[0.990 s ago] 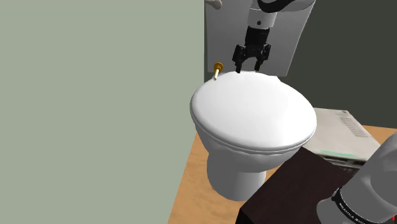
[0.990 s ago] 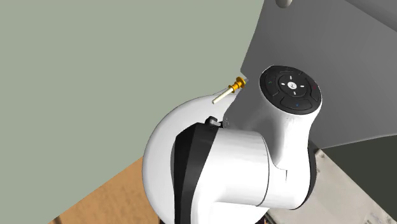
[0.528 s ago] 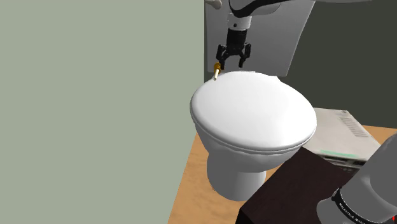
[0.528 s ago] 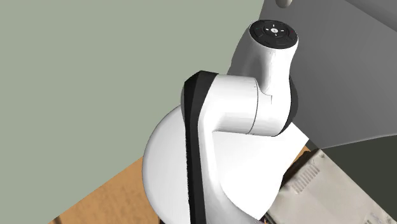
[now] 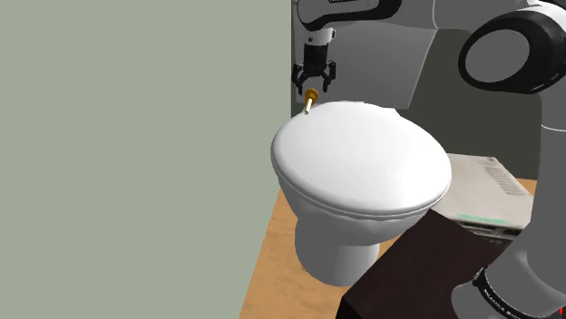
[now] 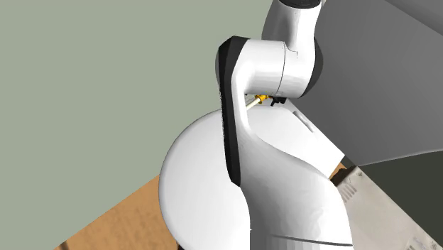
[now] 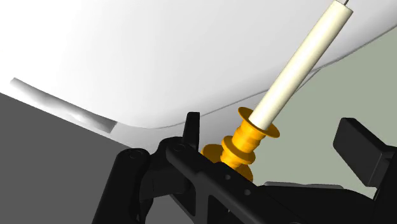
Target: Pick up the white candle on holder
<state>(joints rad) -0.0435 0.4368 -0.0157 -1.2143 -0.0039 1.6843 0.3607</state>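
Observation:
A white candle (image 5: 308, 106) in a gold holder (image 5: 312, 94) lies tilted at the back edge of a white toilet lid (image 5: 363, 159), towards the shoulder view's left. My black gripper (image 5: 311, 87) hangs right over the holder, open. In the wrist view the candle (image 7: 299, 63) and its ribbed gold holder (image 7: 245, 143) sit between the two fingers (image 7: 359, 149), which stand apart without touching them. My gripper (image 7: 274, 130) is above the holder. In the second exterior view the candle (image 6: 252, 102) peeks out from behind my white arm (image 6: 284, 185).
The toilet bowl (image 5: 336, 240) stands on a wooden floor (image 5: 272, 263) against a grey-green wall (image 5: 136, 136). A grey panel (image 5: 399, 63) rises behind the lid. A pale boxy appliance (image 5: 481, 186) lies at the shoulder view's right, beside my dark stand (image 5: 417, 272).
My gripper has moved towards the shoulder view's left and farther back, from above the lid's rear edge to over the candle holder. The candle has not moved.

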